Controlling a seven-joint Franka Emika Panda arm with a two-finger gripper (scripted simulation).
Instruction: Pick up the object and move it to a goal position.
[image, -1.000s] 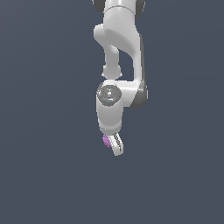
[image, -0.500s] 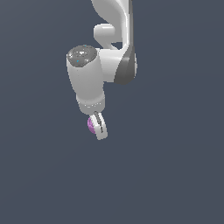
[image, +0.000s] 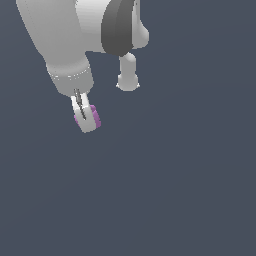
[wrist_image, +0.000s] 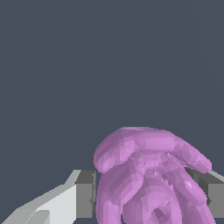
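Observation:
The object (image: 94, 116) is a small pink-purple knobbly blob, held high in the air in the upper part of the exterior view's left. My white gripper (image: 86, 120) is shut on it, and the near finger covers the middle of it. In the wrist view the object (wrist_image: 148, 179) fills the space between my two fingers (wrist_image: 65, 203), lumpy and faceted, pressed against both pads. The large white arm (image: 65, 35) looms close above the gripper.
A plain dark grey-blue background surrounds the arm in both views. A second white link of the arm (image: 128, 75) hangs behind the gripper. No goal marker or other object shows.
The arm has swung toward the camera and to the exterior view's left, carrying the object upward with it. The gripper stays shut on the object.

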